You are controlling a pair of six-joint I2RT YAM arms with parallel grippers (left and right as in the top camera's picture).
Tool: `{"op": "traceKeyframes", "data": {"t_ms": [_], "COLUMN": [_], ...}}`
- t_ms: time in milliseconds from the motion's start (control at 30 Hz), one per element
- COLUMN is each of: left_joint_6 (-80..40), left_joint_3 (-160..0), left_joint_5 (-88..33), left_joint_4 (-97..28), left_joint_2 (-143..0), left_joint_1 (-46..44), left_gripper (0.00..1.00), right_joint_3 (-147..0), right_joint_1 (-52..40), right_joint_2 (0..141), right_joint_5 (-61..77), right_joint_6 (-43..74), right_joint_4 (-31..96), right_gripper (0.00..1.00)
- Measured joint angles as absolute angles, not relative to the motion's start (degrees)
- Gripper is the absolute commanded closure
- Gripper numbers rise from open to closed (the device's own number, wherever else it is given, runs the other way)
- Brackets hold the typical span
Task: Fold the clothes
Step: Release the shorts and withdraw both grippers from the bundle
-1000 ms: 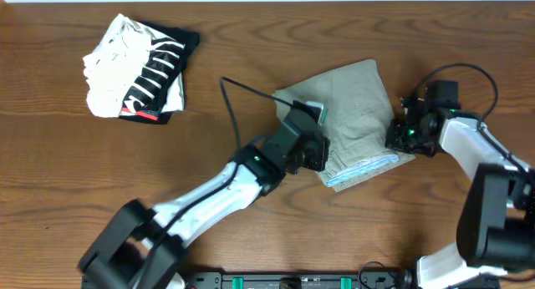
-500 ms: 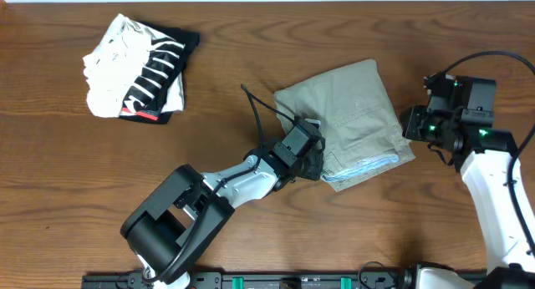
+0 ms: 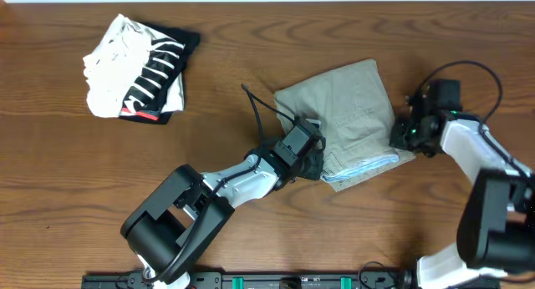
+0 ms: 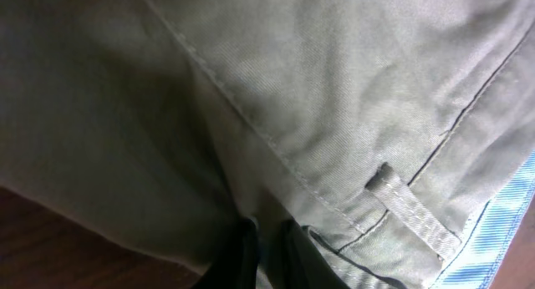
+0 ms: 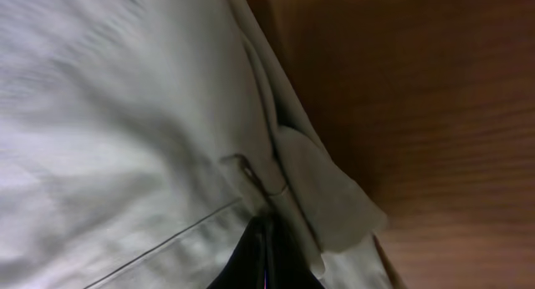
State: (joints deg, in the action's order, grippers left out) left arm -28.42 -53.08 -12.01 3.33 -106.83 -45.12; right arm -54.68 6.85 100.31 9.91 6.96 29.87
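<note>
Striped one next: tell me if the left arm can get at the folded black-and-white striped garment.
Likely yes: the left gripper is slightly open at the edge of the khaki cotton shorts; only wooden table separates it from that striped garment.

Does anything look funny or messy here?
The shorts lie crooked on the table, and a pale blue waistband pokes out along their lower edge, so the fold looks untidy.

Wood table (image 3: 50, 197) w/ shorts (image 3: 351, 97), striped garment (image 3: 138, 68)
</note>
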Motion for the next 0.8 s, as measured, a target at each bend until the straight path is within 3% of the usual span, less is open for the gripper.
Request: {"op": "traceKeyframes", "data": {"t_ms": [200, 333, 433, 633, 800], "left_joint_6": [-28.45, -28.03, -28.32, -28.10, -28.23], "left_joint_3": [-53.15, -53.17, -53.17, -53.39, -53.74], "left_joint_5": [-12.01, -11.97, -11.86, -9.82, -7.88], "left_joint_4": [3.38, 2.48, 1.89, 2.52, 2.59], "left_joint_2": [-106.83, -105.62, -101.62, -87.44, -85.23], "left_joint_1": [-45.12, -45.08, -44.56, -39.11, -34.30], "left_gripper": [0.85, 0.66, 0.62, 0.51, 0.46], "right_joint_3": [-54.74, -54.74, -54.74, -54.92, -55.31], "right_joint_1": [6.83, 6.83, 6.83, 6.79, 6.79], "right_joint_2": [101.43, 101.43, 101.43, 101.43, 101.43], "right_joint_5": [10.87, 10.96, 11.16, 12.69, 13.52], "right_joint_6": [6.96, 6.96, 6.96, 7.75, 8.16], "right_joint_4": [29.52, 29.45, 29.41, 28.99, 28.62], "right_gripper": [0.96, 0.94, 0.92, 0.62, 0.41]}}
